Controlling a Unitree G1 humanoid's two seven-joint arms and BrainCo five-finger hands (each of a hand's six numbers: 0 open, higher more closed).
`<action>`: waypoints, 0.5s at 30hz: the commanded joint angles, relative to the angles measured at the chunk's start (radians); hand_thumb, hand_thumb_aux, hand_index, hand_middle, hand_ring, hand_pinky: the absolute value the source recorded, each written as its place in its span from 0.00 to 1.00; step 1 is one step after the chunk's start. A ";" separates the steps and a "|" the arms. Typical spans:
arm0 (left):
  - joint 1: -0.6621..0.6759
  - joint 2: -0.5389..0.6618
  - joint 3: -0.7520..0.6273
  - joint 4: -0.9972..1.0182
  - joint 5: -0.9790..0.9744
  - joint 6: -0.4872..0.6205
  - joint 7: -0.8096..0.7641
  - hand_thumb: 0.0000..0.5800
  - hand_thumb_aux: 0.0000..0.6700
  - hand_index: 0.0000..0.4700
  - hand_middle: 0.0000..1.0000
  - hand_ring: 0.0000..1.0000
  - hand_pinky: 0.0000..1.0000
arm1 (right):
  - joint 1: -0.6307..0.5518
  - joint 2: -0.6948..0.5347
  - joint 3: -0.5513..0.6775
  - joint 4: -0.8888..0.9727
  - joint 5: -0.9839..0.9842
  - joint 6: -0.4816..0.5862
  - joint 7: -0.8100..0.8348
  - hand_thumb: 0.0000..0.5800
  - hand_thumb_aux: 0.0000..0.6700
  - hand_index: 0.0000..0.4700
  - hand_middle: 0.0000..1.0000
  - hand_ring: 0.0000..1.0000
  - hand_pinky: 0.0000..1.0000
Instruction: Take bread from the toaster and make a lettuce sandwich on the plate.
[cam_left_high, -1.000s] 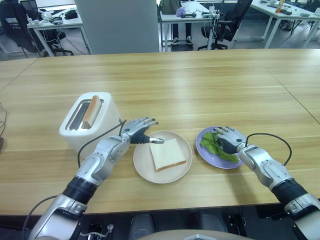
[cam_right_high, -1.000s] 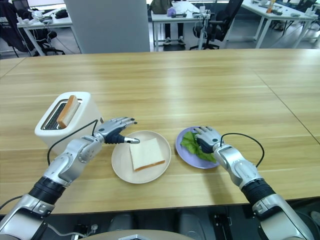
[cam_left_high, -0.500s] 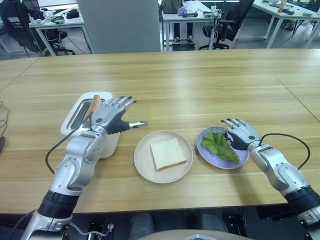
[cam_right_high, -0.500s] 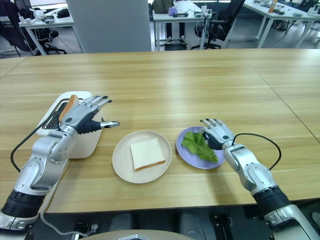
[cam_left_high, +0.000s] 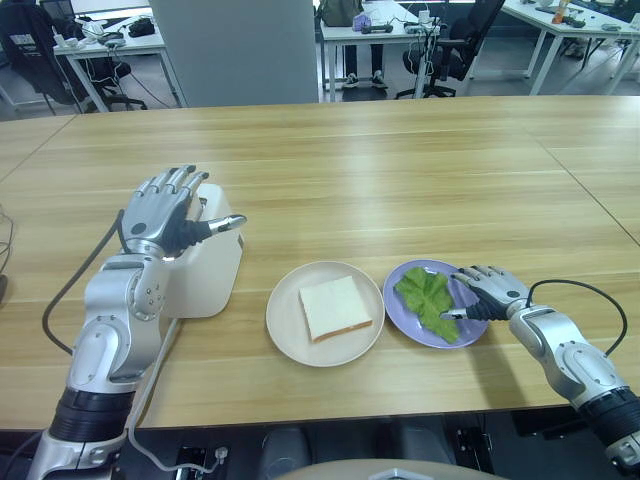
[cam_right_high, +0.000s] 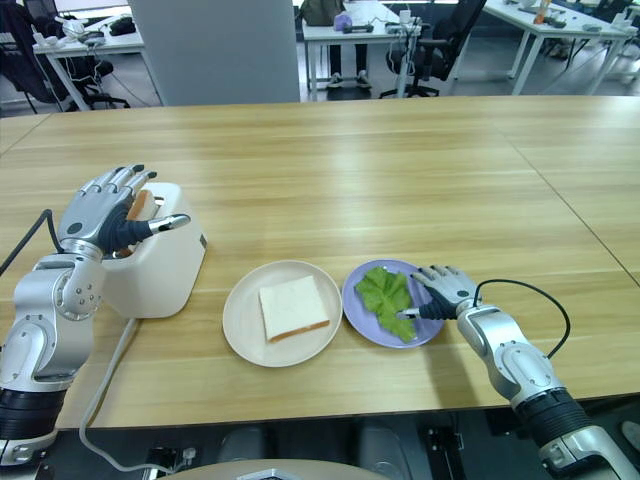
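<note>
Left hand is up over the white toaster, which sits towards the left end of the wooden table, a little back from the near edge. That hand is spread wide, palm facing forward, thumb stuck out to the right across the toaster's top, and there is nothing in it. Just behind the fingers you can make out a slice of toast standing upright in the slot, its brown crust poking out above the top. The hand is right at the slice, but it has no grip on it. A pale power cord trails from the toaster's base down to the near edge of the table.

Over in the middle, near the front edge, there's the cream plate with one slice of white bread lying flat on it, roughly centred, one corner turned towards the toaster. Just beside it on the right, not quite touching, is the purple plate, and the lettuce leaf lies on that, covering its left and middle.

Right hand is low at the purple plate's right rim, reaching in from the near right, its tip right against the lettuce's right edge. Whether it has actually got hold of the leaf, I cannot tell from here. The lettuce lies flat on its plate.
</note>
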 joint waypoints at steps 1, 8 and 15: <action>0.006 0.011 0.016 0.009 0.003 0.018 -0.012 0.00 0.00 0.00 0.00 0.00 0.00 | -0.006 -0.006 0.011 0.015 -0.011 0.002 0.019 0.00 0.00 0.00 0.00 0.00 0.00; 0.018 0.019 0.015 0.036 0.007 0.043 -0.015 0.00 0.00 0.00 0.00 0.00 0.00 | 0.005 0.008 0.008 -0.030 0.010 -0.002 0.051 0.17 0.09 0.09 0.00 0.00 0.00; 0.034 0.020 0.008 0.078 0.010 0.068 -0.009 0.00 0.00 0.00 0.00 0.00 0.00 | 0.056 0.022 0.039 -0.127 -0.017 -0.002 0.111 0.21 0.11 0.11 0.00 0.00 0.00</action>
